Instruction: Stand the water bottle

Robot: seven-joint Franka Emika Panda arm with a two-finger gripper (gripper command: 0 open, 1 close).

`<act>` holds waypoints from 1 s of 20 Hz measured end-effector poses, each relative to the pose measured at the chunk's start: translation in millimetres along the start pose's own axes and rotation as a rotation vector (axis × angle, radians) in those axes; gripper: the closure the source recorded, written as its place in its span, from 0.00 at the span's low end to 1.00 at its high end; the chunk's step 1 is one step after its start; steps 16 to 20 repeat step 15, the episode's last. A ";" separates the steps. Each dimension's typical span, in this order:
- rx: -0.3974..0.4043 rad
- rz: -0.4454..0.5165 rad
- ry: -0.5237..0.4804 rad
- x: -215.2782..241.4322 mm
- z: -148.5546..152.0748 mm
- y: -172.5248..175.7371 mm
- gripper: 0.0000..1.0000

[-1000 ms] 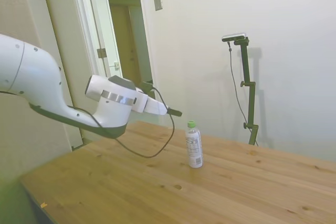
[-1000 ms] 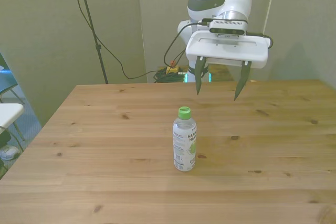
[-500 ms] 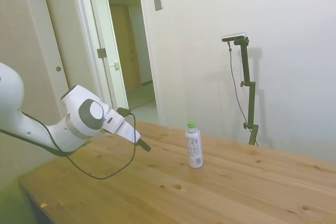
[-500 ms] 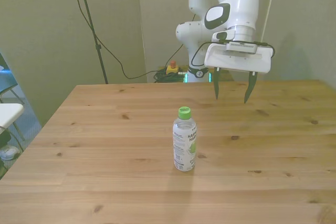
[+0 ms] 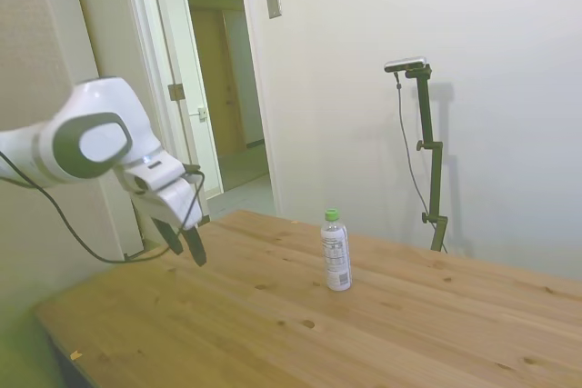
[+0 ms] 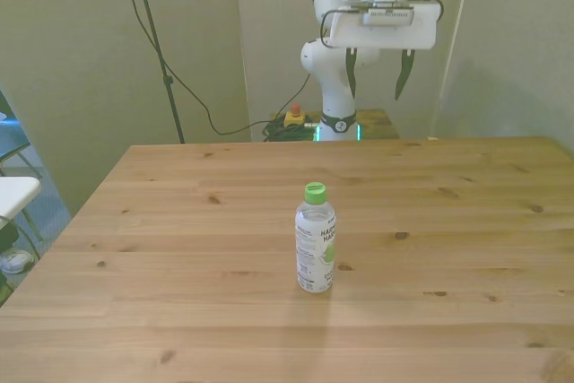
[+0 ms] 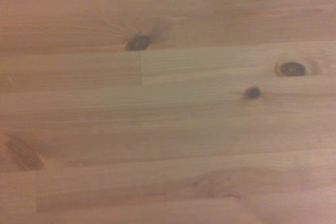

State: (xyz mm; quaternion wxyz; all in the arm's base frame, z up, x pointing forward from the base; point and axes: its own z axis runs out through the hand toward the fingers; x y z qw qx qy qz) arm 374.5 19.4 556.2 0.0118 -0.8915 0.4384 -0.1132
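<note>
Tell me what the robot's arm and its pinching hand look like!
The white, rounded arm has grey patches at its joints and a black cable looping beside it. Its gripper is a wide, flat white bar with two thin, dark, pointed fingers.

I have drawn my tool (image 6: 377, 73) back, away from the bottle. A second ago it hung over the far half of the table, fingers well above the board; half a second ago it had shifted toward the front view's right. Now it sits above the far edge (in the side view it has swung off toward the doorway side, tool (image 5: 185, 244) pointing down), its fingers spread apart as before.
</note>
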 end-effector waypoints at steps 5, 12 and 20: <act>-0.030 -0.006 -0.025 9.1 -9.0 18.6 0.00; 0.015 -0.019 -0.083 21.8 -7.1 35.4 0.00; 0.033 -0.018 -0.104 27.9 -5.2 43.0 0.00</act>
